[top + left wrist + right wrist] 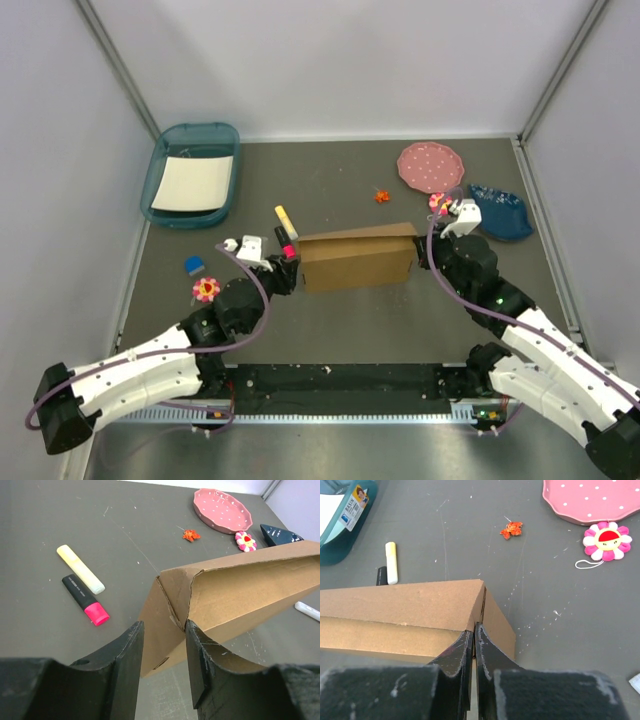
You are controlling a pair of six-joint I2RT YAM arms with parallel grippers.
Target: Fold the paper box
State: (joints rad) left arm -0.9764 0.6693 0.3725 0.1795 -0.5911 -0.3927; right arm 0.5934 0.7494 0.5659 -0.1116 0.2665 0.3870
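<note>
Teal tray (pixel 152 185), pink plate (pixel 430 166), yel marker (pixel 80 569), blk marker (pixel 85 599).

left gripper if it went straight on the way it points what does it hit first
The cardboard box: its folded end corner stands right ahead of the open left gripper, apparently very close. Nothing else shows in between.

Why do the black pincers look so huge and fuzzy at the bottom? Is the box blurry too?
Left wrist view: the left pincer sits right by the lens, so it looms large and soft-edged, while the paper box is sharp. Right wrist view: same for the right pincer. Top view: even light, faint shadows, nothing blurred.
</note>
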